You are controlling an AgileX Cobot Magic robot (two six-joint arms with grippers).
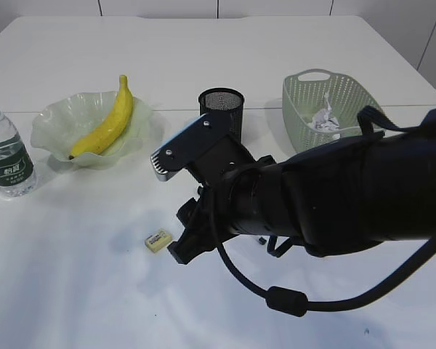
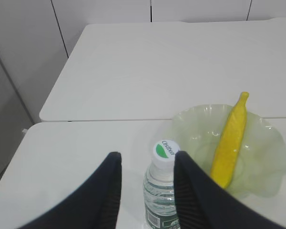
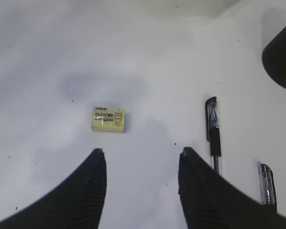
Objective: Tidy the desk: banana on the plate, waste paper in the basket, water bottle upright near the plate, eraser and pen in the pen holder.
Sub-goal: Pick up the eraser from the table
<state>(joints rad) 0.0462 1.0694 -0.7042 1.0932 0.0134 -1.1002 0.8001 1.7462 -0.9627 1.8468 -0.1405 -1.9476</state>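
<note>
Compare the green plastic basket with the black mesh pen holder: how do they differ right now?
The pale green perforated plastic basket is wide and flared, while the black wire-mesh pen holder is a narrow cylinder. The basket already holds crumpled white waste paper; nothing shows above the pen holder's rim, and the small yellow eraser lies on the white table, as does a black pen. Both stand upright at the table's far side.

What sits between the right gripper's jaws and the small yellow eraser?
Nothing: in the right wrist view only bare white tabletop separates the right gripper from the small yellow eraser; the black pen lies off to the side.
</note>
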